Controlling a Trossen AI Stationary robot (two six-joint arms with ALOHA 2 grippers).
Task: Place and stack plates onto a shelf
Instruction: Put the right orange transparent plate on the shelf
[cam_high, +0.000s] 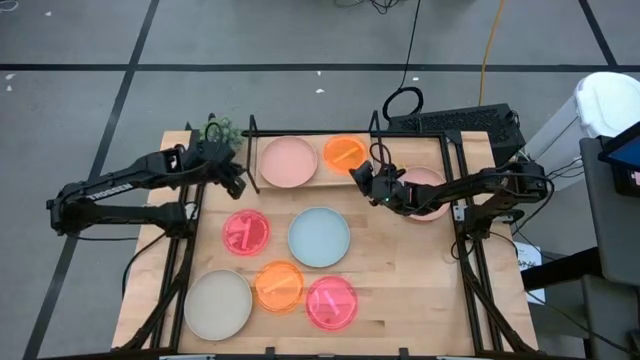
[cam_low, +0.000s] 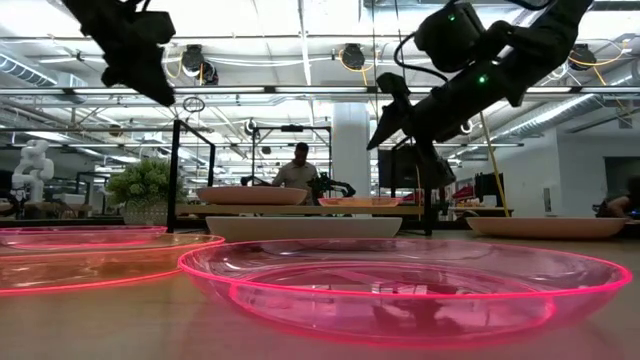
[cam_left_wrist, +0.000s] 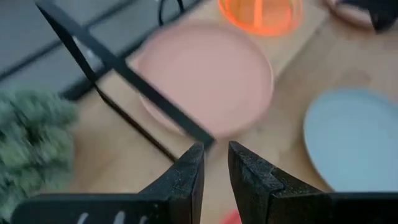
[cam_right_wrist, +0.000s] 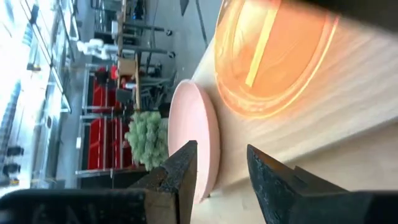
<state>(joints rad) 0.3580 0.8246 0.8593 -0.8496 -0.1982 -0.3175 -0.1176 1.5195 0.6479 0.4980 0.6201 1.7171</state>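
The shelf (cam_high: 398, 150) stands along the table's far edge and carries a pale pink plate (cam_high: 288, 161) and a translucent orange plate (cam_high: 345, 152) side by side on its board. My right gripper (cam_high: 362, 176) hovers open just near and right of the orange plate (cam_right_wrist: 273, 56), above the board. My left gripper (cam_high: 236, 183) hangs by the shelf's left wire end frame (cam_left_wrist: 124, 71), its fingers a narrow gap apart and holding nothing. A second pale pink plate (cam_high: 430, 195) lies on the table under my right arm.
On the tabletop lie a neon pink plate (cam_high: 245, 232), a light blue plate (cam_high: 319, 237), an orange plate (cam_high: 279, 285), another neon pink plate (cam_high: 331, 302) and a cream plate (cam_high: 218, 305). A small green plant (cam_high: 214, 130) sits at the far left corner. A person (cam_low: 297, 165) stands in the room behind.
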